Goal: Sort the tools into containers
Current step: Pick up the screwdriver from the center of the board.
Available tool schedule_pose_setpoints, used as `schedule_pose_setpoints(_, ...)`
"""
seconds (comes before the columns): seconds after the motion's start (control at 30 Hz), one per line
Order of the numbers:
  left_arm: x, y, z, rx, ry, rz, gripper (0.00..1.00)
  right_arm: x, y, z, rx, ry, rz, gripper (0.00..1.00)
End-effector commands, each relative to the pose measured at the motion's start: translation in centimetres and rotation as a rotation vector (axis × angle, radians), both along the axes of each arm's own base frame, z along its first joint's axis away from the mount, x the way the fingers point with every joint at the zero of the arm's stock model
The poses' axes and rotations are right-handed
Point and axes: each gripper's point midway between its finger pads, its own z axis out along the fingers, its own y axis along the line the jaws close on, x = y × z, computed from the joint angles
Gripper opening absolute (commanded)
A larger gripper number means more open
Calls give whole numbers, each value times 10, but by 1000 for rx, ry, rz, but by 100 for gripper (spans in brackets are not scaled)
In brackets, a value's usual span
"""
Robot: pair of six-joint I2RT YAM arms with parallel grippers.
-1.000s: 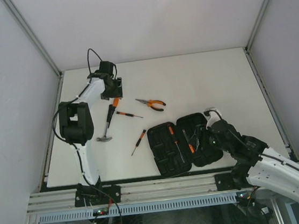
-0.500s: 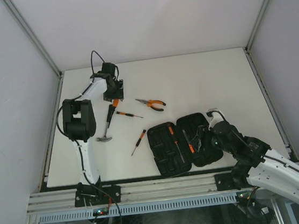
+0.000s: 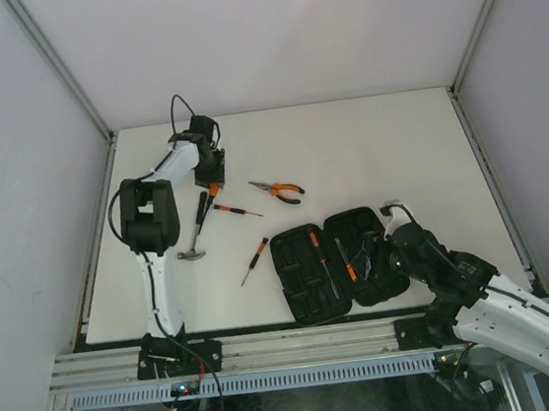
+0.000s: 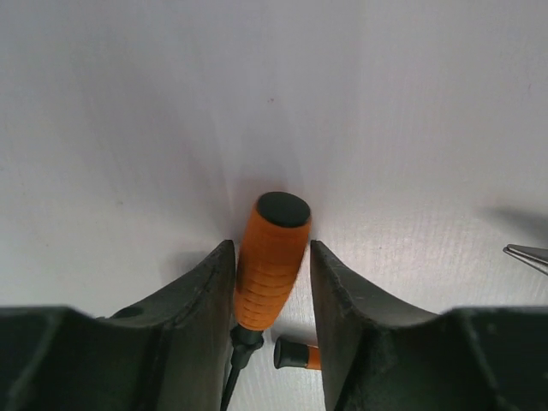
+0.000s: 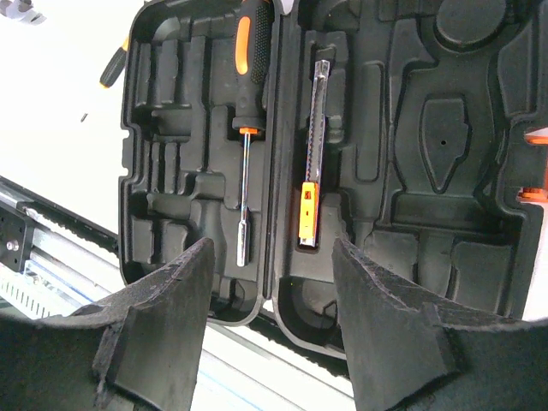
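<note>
Since the thick screwdriver (image 4: 272,231) looks light, stiff and ribbed at its orange handle, the left end effector (image 4: 271,257) straddles that handle, far left of the tool case (image 3: 304,291), pinch uncertain; the right end effector (image 5: 270,282) hangs spread above it.

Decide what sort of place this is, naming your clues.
Probably a robotics test cell: a white table boxed in by white walls, an aluminium frame rail along its near edge, and two white-and-black robot arms bolted there.
</note>
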Motion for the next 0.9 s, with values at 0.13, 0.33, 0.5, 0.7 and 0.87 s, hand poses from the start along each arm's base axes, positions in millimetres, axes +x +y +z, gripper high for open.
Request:
schedule_pose_setpoints(0.13,10,-7,28,-49,-78,-32,25,8,3,20,39,-46,-18,57)
schedule_pose_setpoints(0.33,11,-4,77,-50,-187,-12,17,10,-1,24,19,-60,-24,57)
schedule_pose_setpoints(0.5,-1,-5,122,-64,-271,4,15,12,-5,31,4,-82,-35,57)
schedule_pose_setpoints(0.7,-36,-21,168,-163,-350,-4,11,16,-8,39,-14,-115,-31,57)
schedule_pose_setpoints(0.87,-78,-62,211,-284,-425,-98,9,17,7,50,22,-151,51,57)
